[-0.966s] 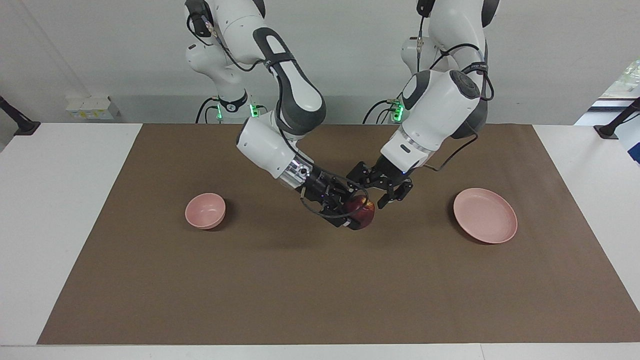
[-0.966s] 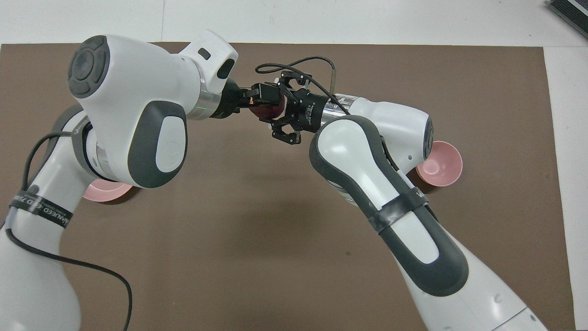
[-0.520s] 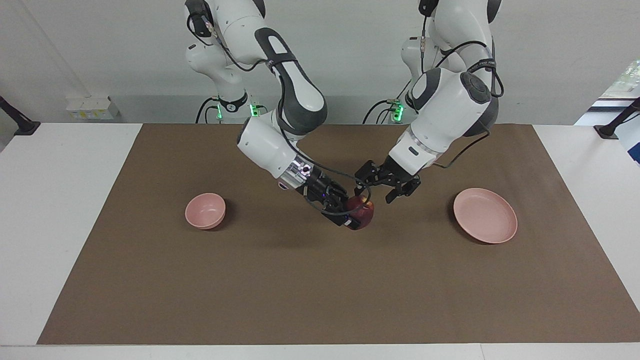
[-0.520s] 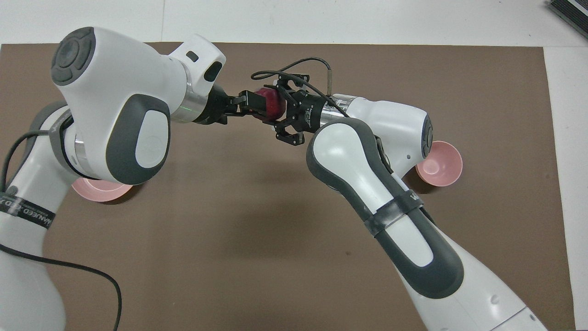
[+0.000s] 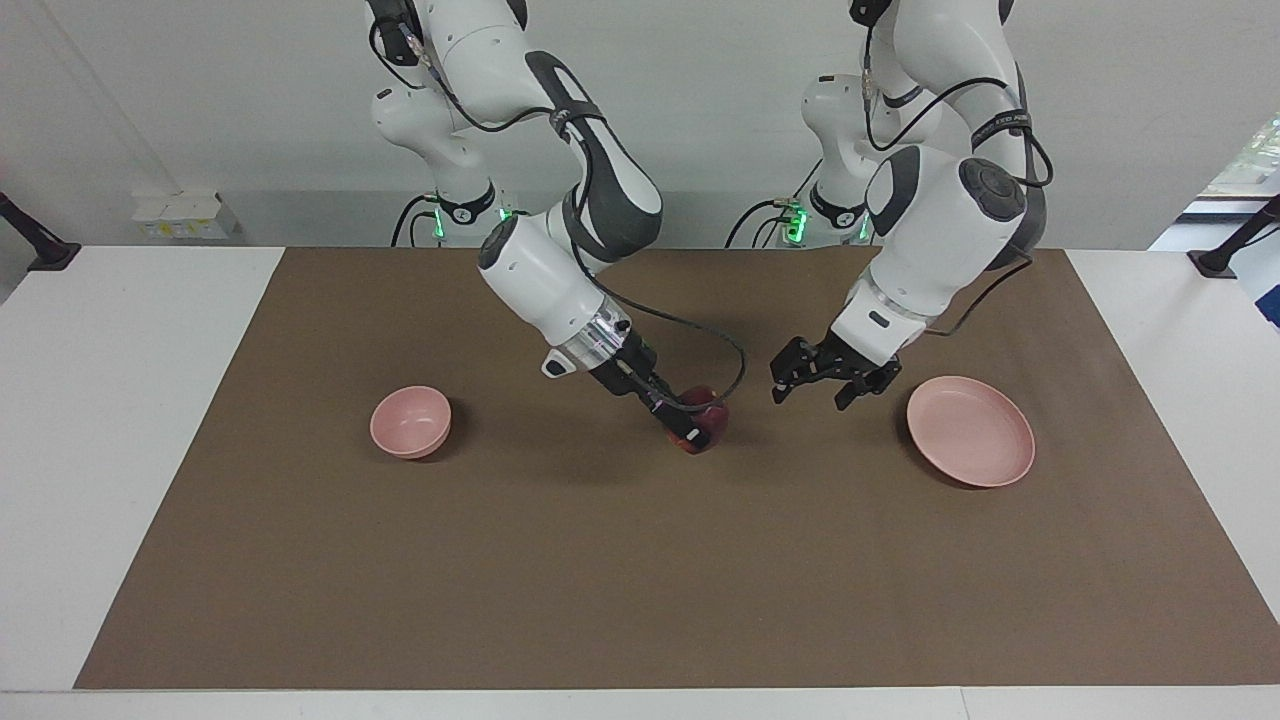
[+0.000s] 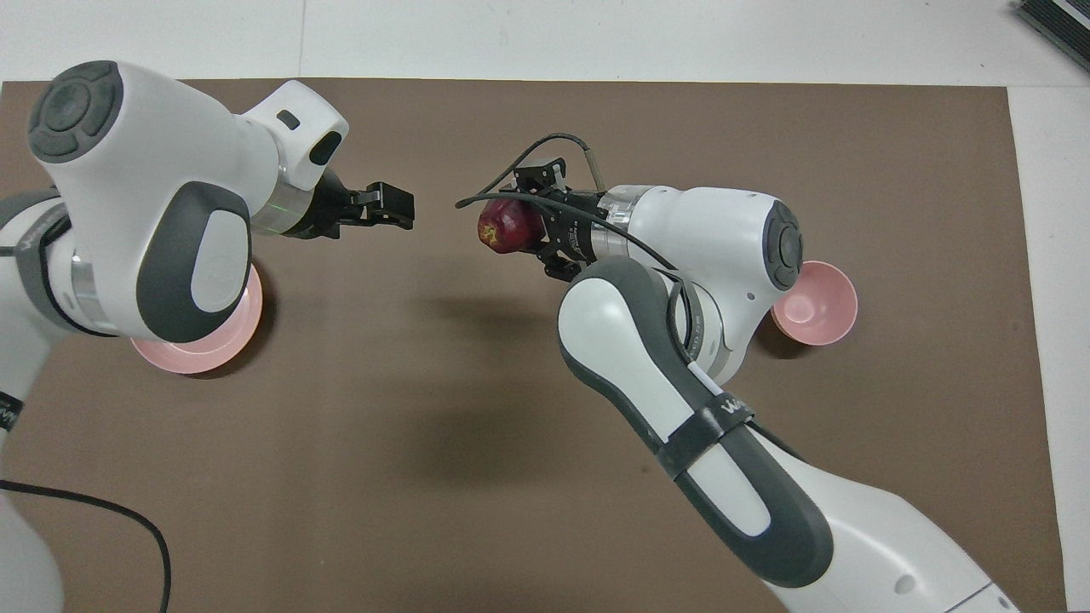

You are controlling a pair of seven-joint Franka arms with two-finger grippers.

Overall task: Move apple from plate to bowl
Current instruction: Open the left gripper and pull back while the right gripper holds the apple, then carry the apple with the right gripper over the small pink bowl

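Apple (image 5: 703, 425): round, dark red, pinched in the right gripper (image 5: 694, 432).
Left gripper (image 5: 822, 378): jaws wide, holding nothing.
Bowl (image 5: 410, 421): deep, smooth pink.
Plate (image 5: 970, 430): flat, pink.

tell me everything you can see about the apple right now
The apple is small, round and dark red, with a yellowish speckled patch showing in the overhead view. Its skin looks smooth and slightly glossy. The right tool is shut on it and holds it in the air above the brown mat, between the bowl and the plate. Only that tool's fingers touch it. The left tool is open and apart from it, over the mat beside the plate.
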